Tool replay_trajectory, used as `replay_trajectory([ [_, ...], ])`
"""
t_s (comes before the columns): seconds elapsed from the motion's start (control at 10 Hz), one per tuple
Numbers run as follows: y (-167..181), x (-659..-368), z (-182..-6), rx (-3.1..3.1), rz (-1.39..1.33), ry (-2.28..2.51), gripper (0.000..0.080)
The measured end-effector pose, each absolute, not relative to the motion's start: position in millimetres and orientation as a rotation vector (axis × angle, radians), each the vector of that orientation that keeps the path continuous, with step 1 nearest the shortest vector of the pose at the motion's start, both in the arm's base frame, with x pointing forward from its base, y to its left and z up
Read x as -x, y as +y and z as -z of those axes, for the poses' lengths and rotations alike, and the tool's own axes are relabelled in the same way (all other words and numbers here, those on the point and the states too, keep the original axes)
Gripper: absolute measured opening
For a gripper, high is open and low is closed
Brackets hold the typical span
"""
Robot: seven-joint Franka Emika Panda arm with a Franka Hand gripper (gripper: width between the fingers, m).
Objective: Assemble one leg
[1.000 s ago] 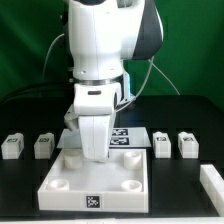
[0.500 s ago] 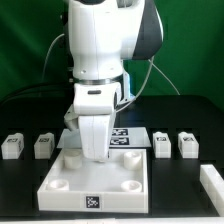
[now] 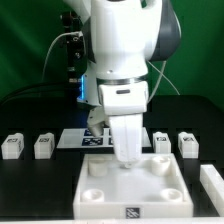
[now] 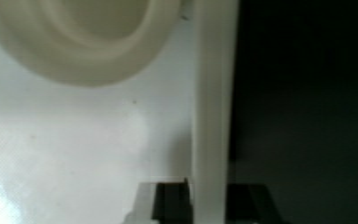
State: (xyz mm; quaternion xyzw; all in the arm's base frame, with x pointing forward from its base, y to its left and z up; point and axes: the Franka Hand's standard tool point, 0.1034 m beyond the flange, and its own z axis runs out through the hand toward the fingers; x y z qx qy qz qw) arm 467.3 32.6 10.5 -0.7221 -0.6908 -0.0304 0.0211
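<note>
As arm shifts toward exterior view's right, gripper stays clamped on far edge of tabletop. Tabletop has slid right with it. Nearest leg lies just right of gripper, untouched and unmoved. Marker board lies just behind tabletop.

Legs: we log four chunky white tagged blocks, on their sides, in one row.
Exterior view's left: leg A, leg B.
Exterior view's right: leg C, leg D.
</note>
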Motion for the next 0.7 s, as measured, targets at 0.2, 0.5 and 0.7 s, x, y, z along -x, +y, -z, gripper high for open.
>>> replay_trajectory([
  [0.2,57,-491,-8.3,2.276,0.138,-2.096,0.006],
  [0.5,70,-495,-7.6,2.237,0.087,-2.103,0.006],
  [0.7,66,-497,-6.8,2.192,0.112,-2.159,0.006],
])
